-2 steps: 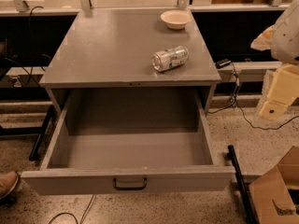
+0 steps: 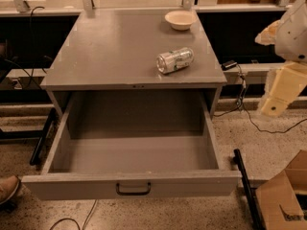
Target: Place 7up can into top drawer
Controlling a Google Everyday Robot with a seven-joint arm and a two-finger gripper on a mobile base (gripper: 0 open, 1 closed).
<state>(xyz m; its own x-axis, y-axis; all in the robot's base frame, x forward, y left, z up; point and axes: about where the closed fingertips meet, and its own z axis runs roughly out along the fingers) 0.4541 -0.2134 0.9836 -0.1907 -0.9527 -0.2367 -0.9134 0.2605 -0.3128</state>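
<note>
The top drawer [image 2: 134, 152] stands pulled well out of the grey cabinet, its floor bare and its front panel with the small dark handle [image 2: 133, 189] nearest the camera, so the opening part looks done. The 7up can [image 2: 174, 60] is not yet in it. It lies on its side on the tabletop [image 2: 105, 51], right of centre and towards the front edge, one shiny round end turned to the front-left, well apart from the cream bowl [image 2: 180, 19] near the back edge. The gripper [image 2: 276, 97] hangs off to the right of the cabinet, beyond the tabletop's right edge and well apart from the can. It holds nothing that can be seen, and whether it is open or closed cannot be told from this side-on view of its cream casing. By my reading the whole carry is left to do: reach in over the tabletop, take the can, bring it forward over the open drawer and set it down inside. The arm is cut off by the right edge of the view, so most of it is out of sight. The cardboard box [image 2: 283, 195] at lower right and a shoe [image 2: 8, 188] at lower left are also only partly in view.
</note>
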